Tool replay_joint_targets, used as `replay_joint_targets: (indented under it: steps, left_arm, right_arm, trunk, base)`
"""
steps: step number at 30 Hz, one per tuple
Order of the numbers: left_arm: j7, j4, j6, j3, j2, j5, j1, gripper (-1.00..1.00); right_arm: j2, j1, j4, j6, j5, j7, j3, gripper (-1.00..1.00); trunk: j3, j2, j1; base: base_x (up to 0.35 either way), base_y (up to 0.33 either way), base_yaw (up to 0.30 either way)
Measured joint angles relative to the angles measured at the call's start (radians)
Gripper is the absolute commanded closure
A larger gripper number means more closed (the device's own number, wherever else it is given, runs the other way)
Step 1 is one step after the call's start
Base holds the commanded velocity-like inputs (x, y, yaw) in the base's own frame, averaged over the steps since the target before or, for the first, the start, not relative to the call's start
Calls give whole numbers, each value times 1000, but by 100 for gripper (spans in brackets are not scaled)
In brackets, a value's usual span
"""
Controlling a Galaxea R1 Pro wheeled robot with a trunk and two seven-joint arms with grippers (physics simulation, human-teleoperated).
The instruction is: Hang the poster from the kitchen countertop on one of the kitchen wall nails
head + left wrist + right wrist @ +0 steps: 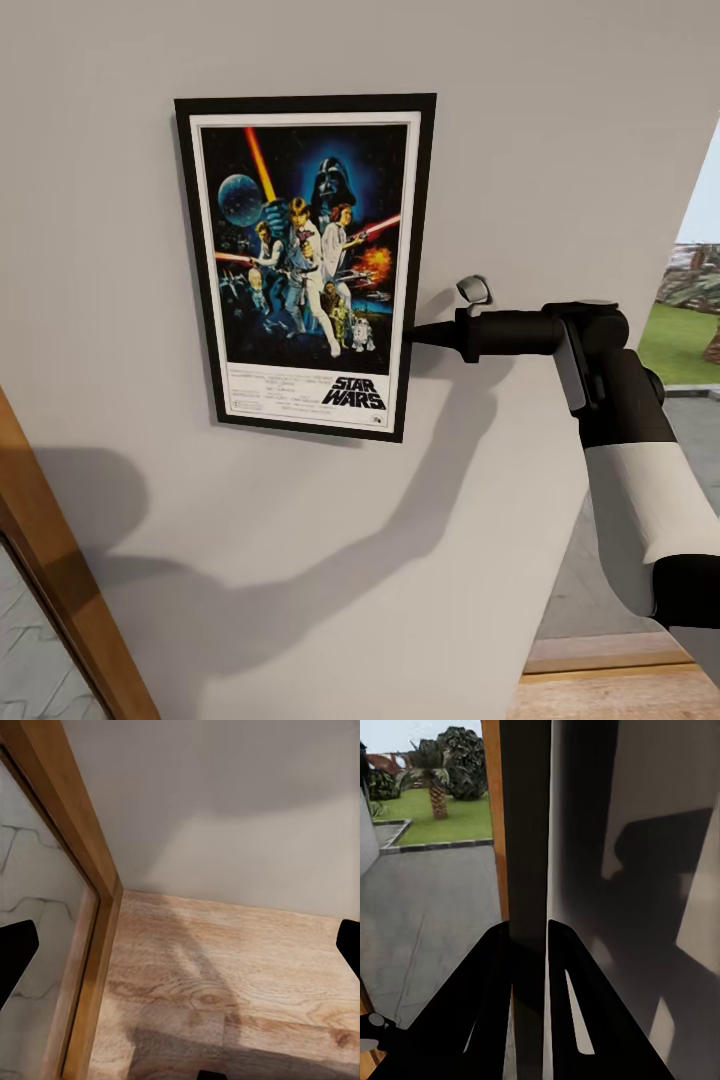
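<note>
The black-framed Star Wars poster (305,265) is held just off the off-white wall (560,120), upright and slightly tilted. My right gripper (412,335) reaches in from the right and is shut on the poster's right edge, at about mid-height. In the right wrist view the two black fingers (487,997) pinch the dark poster edge (529,832) between them. My left gripper (180,949) hangs low and open over the wooden floor (240,975), with nothing between its fingertips. Any wall nails are hidden. The kitchen countertop is out of view.
A wood door frame (55,570) with pale tiling behind it runs along the lower left. Right of the wall's end, an opening gives onto grey paving and a lawn (685,340) with a palm (435,787). Wooden floor (620,695) lies below.
</note>
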Motion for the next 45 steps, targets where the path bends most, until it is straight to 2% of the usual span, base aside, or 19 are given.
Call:
replay_joint_targets:
  steps: [45]
  left_arm:
    - [-2,-5,-1,5,-2,-1,0,-100]
  right_arm:
    - [0,0,-3,0,-2,-2,-4,100]
  trunk:
    - [0,0,0]
  base:
    - [11,0,0]
